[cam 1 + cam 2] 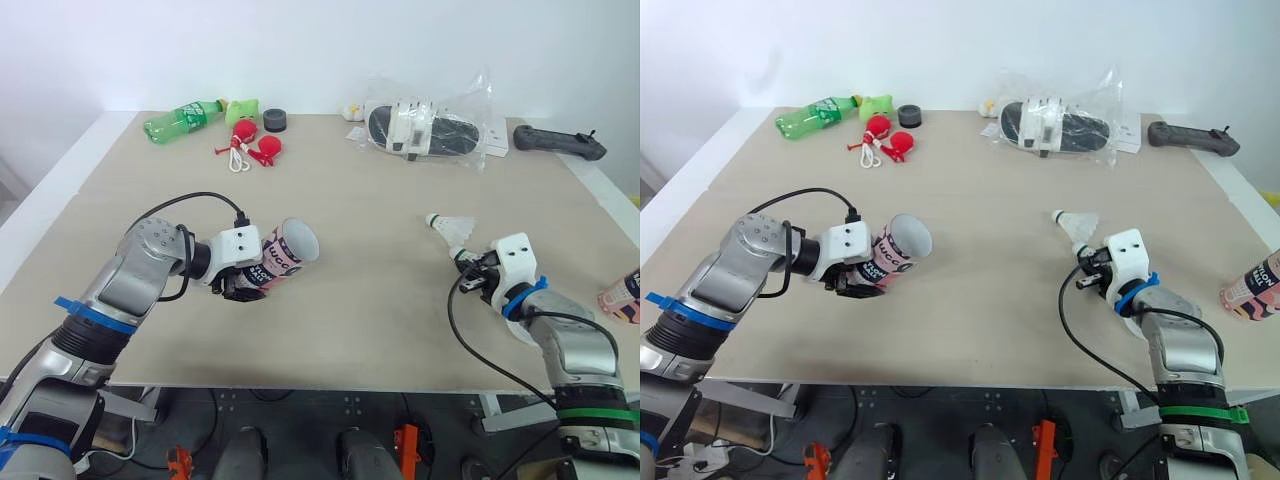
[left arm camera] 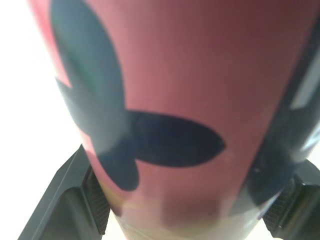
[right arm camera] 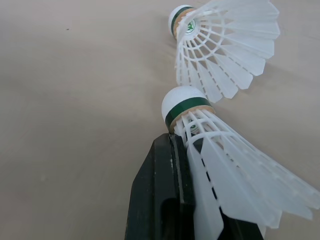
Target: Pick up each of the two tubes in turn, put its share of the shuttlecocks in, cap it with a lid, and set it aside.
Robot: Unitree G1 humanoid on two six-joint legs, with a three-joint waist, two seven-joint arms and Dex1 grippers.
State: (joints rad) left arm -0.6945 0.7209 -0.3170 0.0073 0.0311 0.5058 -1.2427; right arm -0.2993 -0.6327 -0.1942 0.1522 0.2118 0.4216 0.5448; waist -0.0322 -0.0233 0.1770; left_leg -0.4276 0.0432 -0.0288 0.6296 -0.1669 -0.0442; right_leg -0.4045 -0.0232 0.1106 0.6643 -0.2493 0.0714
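Note:
My left gripper (image 1: 240, 285) is shut on a pink tube (image 1: 283, 256) with dark lettering, held off the table at the left with its open mouth tilted to the right. In the left wrist view the tube (image 2: 190, 100) sits between both black fingers (image 2: 80, 195). My right gripper (image 1: 468, 268), at the right, is shut on a white shuttlecock (image 3: 210, 150) with a green-banded cork. A second shuttlecock (image 1: 448, 226) lies on the table just beyond it. Another pink tube (image 1: 622, 293) lies at the table's right edge.
Along the table's (image 1: 380, 320) back edge are a green bottle (image 1: 183, 120), red items on a white cord (image 1: 250, 147), a black round lid (image 1: 275, 121), a plastic bag with dark contents (image 1: 425, 126) and a black controller (image 1: 558, 142).

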